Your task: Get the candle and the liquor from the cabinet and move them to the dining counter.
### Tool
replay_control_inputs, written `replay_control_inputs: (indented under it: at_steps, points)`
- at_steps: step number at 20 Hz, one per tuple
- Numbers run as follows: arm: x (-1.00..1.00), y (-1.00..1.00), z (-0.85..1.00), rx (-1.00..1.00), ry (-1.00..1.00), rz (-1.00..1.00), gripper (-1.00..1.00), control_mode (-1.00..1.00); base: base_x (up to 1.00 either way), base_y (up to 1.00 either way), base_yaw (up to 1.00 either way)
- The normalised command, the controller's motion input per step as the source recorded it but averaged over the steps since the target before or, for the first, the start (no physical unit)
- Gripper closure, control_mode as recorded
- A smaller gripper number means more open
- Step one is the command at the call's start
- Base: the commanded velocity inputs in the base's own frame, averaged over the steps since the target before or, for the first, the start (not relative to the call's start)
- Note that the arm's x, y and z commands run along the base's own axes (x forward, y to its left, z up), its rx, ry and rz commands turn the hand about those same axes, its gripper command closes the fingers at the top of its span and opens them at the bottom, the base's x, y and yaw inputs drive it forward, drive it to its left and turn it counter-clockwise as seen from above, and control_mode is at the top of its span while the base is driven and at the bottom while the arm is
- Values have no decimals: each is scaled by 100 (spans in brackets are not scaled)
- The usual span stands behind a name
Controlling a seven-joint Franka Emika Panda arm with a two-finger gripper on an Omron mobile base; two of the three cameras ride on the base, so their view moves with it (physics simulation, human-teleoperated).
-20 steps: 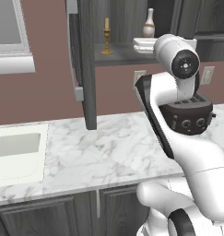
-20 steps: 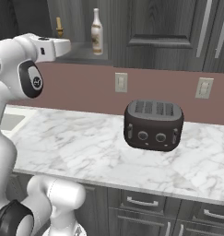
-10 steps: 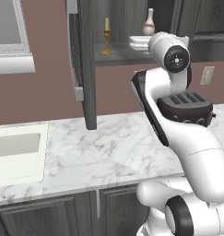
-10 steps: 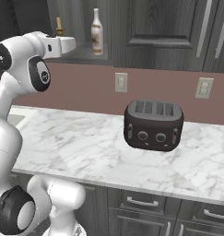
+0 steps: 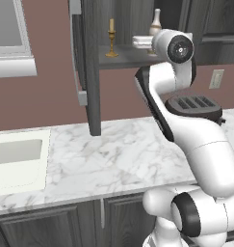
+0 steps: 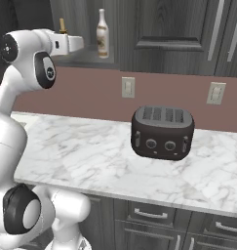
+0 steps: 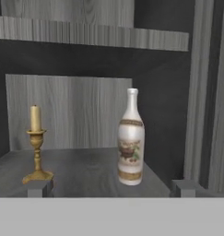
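From the left base view, the candle and liquor stand upright on the cabinet shelf, door swung open; the arm's hand has risen to shelf height, nearer the shelf than a second ago. From the right base view, the hand points at the liquor, the candle just behind it; a toaster sits on the worktop. Along the hand view, the gripper holds its jaws wide open and empty, candle left, liquor ahead, well apart. Neither is grasped yet; the approach is still under way.
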Motion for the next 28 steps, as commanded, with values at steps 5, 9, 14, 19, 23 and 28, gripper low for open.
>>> replay_control_inputs:
  at_steps: [5, 9, 14, 19, 23, 28]
  points:
    - [8, 0, 15, 0, 2, 0, -100, -100, 0, 0, 0]
    - [3, 0, 17, 0, 0, 0, -100, -100, 0, 0, 0]
    - [18, 0, 7, 0, 0, 0, -100, -100, 0, 0, 0]
    - [33, 0, 1, 0, 2, 0, -100, -100, 0, 0, 0]
    - [21, -1, 1, 0, 0, 0, -100, -100, 0, 0, 0]
    - [17, 0, 0, 0, 0, 0, -100, -100, 0, 0, 0]
